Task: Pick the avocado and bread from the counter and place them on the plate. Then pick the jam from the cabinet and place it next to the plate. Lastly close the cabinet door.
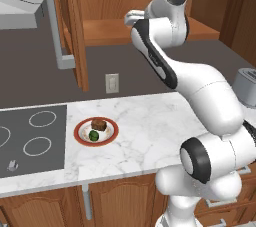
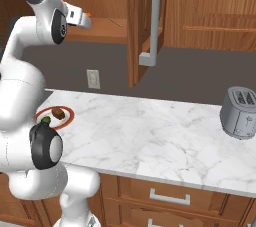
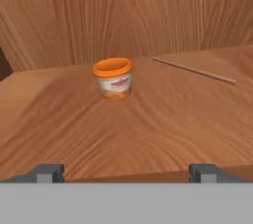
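The orange jam (image 3: pixel 113 78) stands upright on the wooden shelf of the open cabinet (image 3: pixel 148 119), a short way ahead of my gripper (image 3: pixel 127 173). The gripper is open, its fingertips (image 3: pixel 49 172) wide apart with nothing between them. From the right base, the hand reaches into the cabinet with the jam (image 2: pixel 88 15) just past it. On the counter (image 1: pixel 150 121) the plate (image 1: pixel 111 130) holds the dark brown bread (image 1: pixel 99 124) and the green avocado (image 1: pixel 93 135). The cabinet door (image 1: pixel 76 31) stands swung open, its grey bar handle (image 1: pixel 52 21) facing out.
A dark stovetop (image 1: pixel 30 138) lies left of the plate, under a grey range hood (image 1: pixel 20 11). A silver toaster (image 2: pixel 240 111) stands at the counter's right end. A thin stick lies on the shelf to the jam's right. Drawers (image 2: pixel 170 196) run below the counter.
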Available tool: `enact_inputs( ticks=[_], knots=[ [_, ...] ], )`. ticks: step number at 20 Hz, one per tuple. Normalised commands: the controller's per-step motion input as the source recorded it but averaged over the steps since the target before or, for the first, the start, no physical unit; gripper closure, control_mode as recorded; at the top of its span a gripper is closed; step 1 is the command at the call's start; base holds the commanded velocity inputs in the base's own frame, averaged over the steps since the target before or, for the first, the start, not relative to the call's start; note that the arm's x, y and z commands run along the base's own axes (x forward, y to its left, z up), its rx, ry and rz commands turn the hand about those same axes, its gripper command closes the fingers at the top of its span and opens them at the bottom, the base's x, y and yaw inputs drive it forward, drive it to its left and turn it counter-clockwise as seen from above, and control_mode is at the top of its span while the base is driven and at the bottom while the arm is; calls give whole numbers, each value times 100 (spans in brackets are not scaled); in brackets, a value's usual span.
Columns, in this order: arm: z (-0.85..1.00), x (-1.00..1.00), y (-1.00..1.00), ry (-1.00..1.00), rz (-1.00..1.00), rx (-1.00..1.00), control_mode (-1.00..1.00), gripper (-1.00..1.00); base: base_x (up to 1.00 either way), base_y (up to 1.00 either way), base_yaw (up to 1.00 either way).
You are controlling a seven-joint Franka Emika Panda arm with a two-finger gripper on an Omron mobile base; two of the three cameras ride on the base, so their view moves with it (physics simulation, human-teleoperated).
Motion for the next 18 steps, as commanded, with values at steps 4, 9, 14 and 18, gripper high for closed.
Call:
enact_inputs(
  ticks=[4,9,14,18],
  knots=[
    [-15,52,0,10,0,-3,-100,-100,0,0,0],
    [-8,56,1,9,0,-3,-100,-100,0,0,0],
    [0,48,12,1,0,-3,-100,-100,0,0,0],
    [0,40,26,0,0,-7,-100,-100,0,0,0]
  ],
)
